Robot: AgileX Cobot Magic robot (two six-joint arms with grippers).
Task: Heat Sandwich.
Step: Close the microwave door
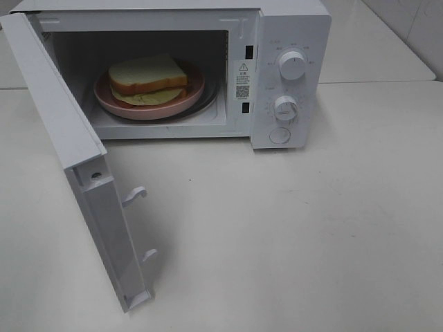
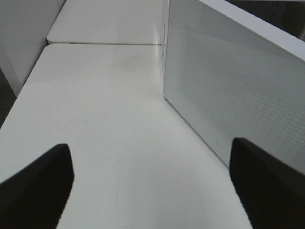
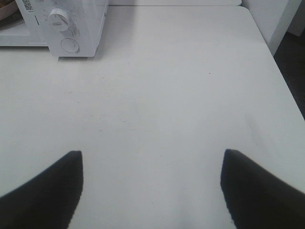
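The sandwich [image 1: 148, 77], white bread with tan crust over pale green lettuce, lies on a round pink plate [image 1: 190, 96] inside the white microwave [image 1: 291, 28]. The microwave door [image 1: 62, 131] stands swung wide toward the front left. Neither gripper appears in the exterior high view. In the left wrist view my left gripper [image 2: 151, 183] hangs open over bare table, with the outside of the door [image 2: 238, 90] just beyond one finger. My right gripper [image 3: 151, 188] is open over the table, well away from the microwave's knob panel [image 3: 62, 24], with nothing between its fingers.
Two knobs [image 1: 291, 64] and a round button [image 1: 280, 135] sit on the microwave's front panel. Two latch hooks [image 1: 135, 196] stick out of the door's edge. A second white table [image 1: 374, 48] adjoins at the back. The table edge [image 3: 281, 71] drops off beside the right gripper.
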